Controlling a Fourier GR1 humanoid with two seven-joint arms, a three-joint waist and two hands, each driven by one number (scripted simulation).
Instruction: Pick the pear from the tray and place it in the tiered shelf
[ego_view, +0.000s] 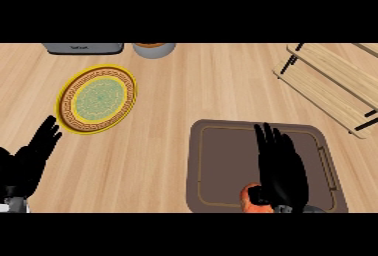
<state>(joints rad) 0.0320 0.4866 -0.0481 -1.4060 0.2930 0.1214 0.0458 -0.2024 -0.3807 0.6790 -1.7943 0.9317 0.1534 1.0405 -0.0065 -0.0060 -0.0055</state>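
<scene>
The brown tray (221, 165) lies on the wooden counter at lower right. An orange pear (250, 199) sits at the tray's near edge, mostly hidden by my right hand (282, 172). That hand hovers over the tray with straight fingers pointing away from me, open, its thumb side against the pear. The tiered shelf (330, 82), with pale wood boards on a black frame, stands at the upper right, well beyond the tray. My left hand (31, 161) rests open at the lower left, fingers up, away from everything.
A yellow patterned plate (97, 98) lies at the left, beyond my left hand. A grey appliance (81, 47) and a grey bowl (153, 49) stand at the far edge. Bare counter lies between the tray and the shelf.
</scene>
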